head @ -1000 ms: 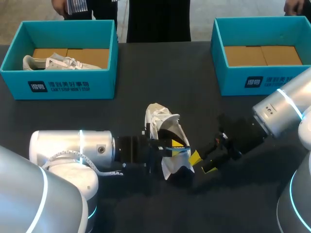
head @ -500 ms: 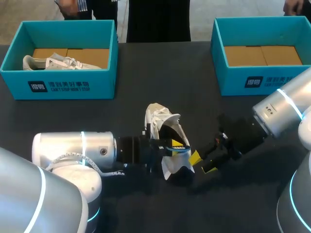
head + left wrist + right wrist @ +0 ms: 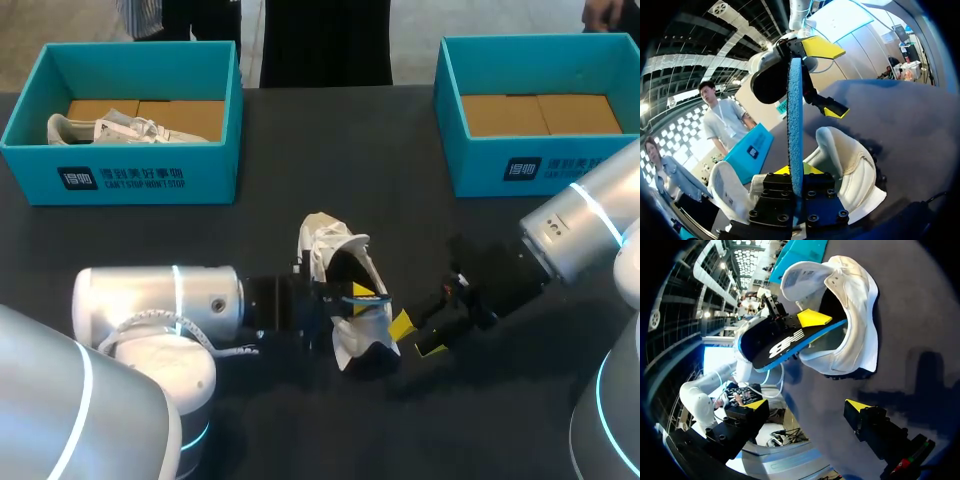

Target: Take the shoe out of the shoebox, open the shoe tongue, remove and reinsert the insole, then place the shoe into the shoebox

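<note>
insole (image 3: 785,347) tip hidden, buried (inside shoe (image 3: 855,300))

Black logos mark the fronts of the left teal cardboard shoebox (image 3: 120,178) and the right teal cardboard shoebox (image 3: 480,175). White characters mark the black blue-edged insole (image 3: 785,345)

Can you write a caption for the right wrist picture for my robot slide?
Left gripper holds the blue-edged insole with one end inside the white shoe; right gripper hangs open beside it.

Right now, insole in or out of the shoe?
Partly in: one end of the insole sits inside the shoe opening, the rest sticks out, clamped in the left gripper.
</note>
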`<state>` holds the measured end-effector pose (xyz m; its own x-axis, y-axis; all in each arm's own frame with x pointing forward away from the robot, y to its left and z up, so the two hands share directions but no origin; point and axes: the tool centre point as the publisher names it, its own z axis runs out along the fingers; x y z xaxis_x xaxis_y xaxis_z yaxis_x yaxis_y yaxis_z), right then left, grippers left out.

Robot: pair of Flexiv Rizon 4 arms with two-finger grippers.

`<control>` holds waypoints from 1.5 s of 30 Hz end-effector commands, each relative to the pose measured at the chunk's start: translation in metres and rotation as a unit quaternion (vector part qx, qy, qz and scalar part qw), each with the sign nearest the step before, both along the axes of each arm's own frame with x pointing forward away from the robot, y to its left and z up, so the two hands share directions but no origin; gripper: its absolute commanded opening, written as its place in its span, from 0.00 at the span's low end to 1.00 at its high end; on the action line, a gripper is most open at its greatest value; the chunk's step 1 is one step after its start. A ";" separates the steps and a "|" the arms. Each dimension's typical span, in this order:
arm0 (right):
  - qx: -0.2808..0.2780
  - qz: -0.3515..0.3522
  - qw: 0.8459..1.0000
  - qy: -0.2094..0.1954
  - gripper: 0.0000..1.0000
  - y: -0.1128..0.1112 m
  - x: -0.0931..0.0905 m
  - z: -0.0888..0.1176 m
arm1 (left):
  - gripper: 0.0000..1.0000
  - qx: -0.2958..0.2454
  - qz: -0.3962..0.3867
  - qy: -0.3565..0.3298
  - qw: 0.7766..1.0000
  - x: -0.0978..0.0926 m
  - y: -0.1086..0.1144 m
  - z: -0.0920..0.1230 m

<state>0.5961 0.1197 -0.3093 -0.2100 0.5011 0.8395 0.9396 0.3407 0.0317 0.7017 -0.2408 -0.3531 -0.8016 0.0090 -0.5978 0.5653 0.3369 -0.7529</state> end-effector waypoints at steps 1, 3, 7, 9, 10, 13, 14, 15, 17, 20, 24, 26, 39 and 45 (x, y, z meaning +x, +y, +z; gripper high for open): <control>-0.001 -0.001 1.000 -0.001 1.00 0.001 -0.001 0.000 | 0.00 0.005 -0.001 0.003 1.000 0.002 -0.003 0.000; -0.001 -0.001 1.000 -0.001 1.00 0.001 -0.001 0.000 | 0.00 0.003 -0.002 0.003 1.000 0.000 -0.003 0.002; -0.001 -0.001 1.000 -0.001 1.00 0.001 -0.001 0.000 | 0.00 -0.002 -0.005 0.003 1.000 -0.002 -0.002 0.005; -0.001 -0.001 1.000 -0.001 1.00 0.001 -0.001 0.000 | 0.02 -0.005 -0.007 0.003 1.000 -0.004 -0.002 0.006; -0.001 -0.001 1.000 -0.001 1.00 0.001 -0.001 0.000 | 0.09 -0.007 -0.008 0.003 1.000 -0.005 -0.001 0.007; -0.001 -0.001 1.000 -0.001 1.00 0.001 -0.001 0.000 | 0.18 -0.010 -0.011 0.003 1.000 -0.008 -0.001 0.010; -0.001 -0.001 1.000 -0.001 1.00 0.001 -0.001 0.000 | 0.17 -0.011 -0.012 0.002 1.000 -0.010 -0.001 0.011; -0.001 -0.001 1.000 -0.001 1.00 0.001 -0.001 0.000 | 0.17 -0.012 -0.012 0.002 1.000 -0.011 0.000 0.012; -0.001 -0.001 1.000 -0.001 1.00 0.001 -0.001 0.000 | 0.18 -0.014 -0.012 0.002 1.000 -0.013 0.001 0.014; -0.001 -0.001 1.000 -0.001 1.00 0.001 -0.001 0.000 | 0.20 -0.018 -0.013 0.000 1.000 -0.015 0.003 0.017; -0.001 -0.001 1.000 -0.001 1.00 0.001 -0.001 0.000 | 0.20 -0.022 -0.015 -0.005 1.000 -0.019 0.005 0.022; -0.001 -0.001 1.000 -0.001 1.00 0.001 -0.001 0.000 | 0.20 -0.023 -0.016 -0.007 1.000 -0.019 0.005 0.024; -0.001 -0.001 1.000 -0.001 1.00 0.001 -0.001 0.000 | 0.00 -0.022 -0.032 -0.012 0.999 -0.022 0.004 0.023; -0.001 -0.001 1.000 -0.001 1.00 0.001 -0.001 0.000 | 0.00 -0.020 -0.038 -0.018 0.999 -0.017 0.004 0.018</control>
